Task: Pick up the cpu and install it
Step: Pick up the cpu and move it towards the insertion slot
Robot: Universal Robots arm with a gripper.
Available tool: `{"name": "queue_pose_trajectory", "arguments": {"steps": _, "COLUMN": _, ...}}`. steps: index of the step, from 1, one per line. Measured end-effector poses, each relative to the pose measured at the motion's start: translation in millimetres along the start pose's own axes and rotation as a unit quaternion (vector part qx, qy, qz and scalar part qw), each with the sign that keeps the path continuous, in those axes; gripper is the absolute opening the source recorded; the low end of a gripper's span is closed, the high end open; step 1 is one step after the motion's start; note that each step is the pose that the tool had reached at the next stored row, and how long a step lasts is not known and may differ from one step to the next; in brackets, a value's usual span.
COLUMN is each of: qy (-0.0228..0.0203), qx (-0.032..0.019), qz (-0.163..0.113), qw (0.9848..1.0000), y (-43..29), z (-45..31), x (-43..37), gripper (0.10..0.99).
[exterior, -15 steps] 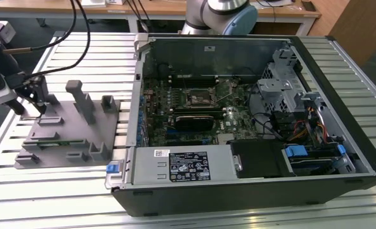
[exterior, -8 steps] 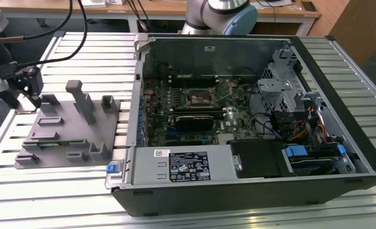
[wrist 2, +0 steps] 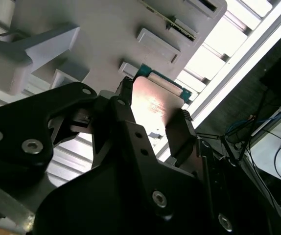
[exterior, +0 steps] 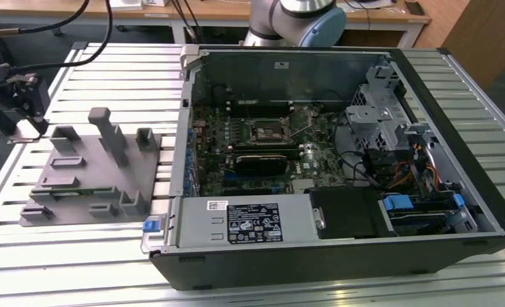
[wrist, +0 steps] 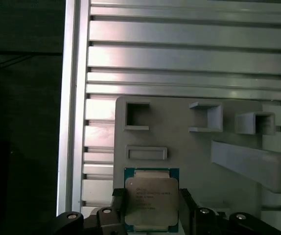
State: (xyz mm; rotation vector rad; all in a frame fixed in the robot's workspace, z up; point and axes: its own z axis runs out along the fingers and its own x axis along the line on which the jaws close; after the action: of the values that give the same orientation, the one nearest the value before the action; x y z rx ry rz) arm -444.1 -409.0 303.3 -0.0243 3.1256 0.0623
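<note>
Currently, item one: the gripper [wrist 2: 152,105], clenched on the cpu [wrist: 151,198]. In both wrist views I see a black finger [wrist: 119,204] pressed against each of two opposite edges of the chip. Its silvery top faces the first wrist camera, with a green border round it.

Item two, location: the cpu hangs over a corner of the grey fixture [wrist: 179,147], just beside a shallow rectangular recess. It is not touching the fixture but raised clear of it.

Item three, destination: the socket [exterior: 262,132] sits on the motherboard inside the open computer case [exterior: 338,256], well apart from the fixture, toward the exterior view's right.

Hazards, as I judge them:
- Slip. The hold is on thin edges only, so a jolt in transit could let the chip twist or drop onto the slatted table [wrist: 179,58].
- Snag. The fixture's upright posts [exterior: 109,131] stand between here and the case, and a low path would clip them.
- Collision. The case wall and drive cages crowd the socket, so a wide approach risks the wrist striking metal.
- Misalignment. A chip rotated or tilted in the grip would meet the socket askew, and pressing it down then could damage the contacts.
- Orientation. I cannot see the corner marking from here.
</note>
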Motion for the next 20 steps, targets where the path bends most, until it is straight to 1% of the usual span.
{"name": "queue_pose_trajectory", "arguments": {"steps": 3, "qy": 0.0000, "qx": -0.0007, "qz": 0.000, "qw": 1.0000, "y": 0.3, "z": -9.3, "x": -0.1, "gripper": 0.525}}
{"name": "queue_pose_trajectory", "arguments": {"steps": 14, "qy": -0.0001, "qx": -0.0028, "qz": 0.000, "qw": 1.0000, "y": 2.1, "z": -50.5, "x": -0.4, "gripper": 0.525}}
{"name": "queue_pose_trajectory", "arguments": {"steps": 20, "qy": -0.0004, "qx": -0.0043, "qz": 0.000, "qw": 1.0000, "y": 3.3, "z": -70.3, "x": -0.3, "gripper": 0.525}}
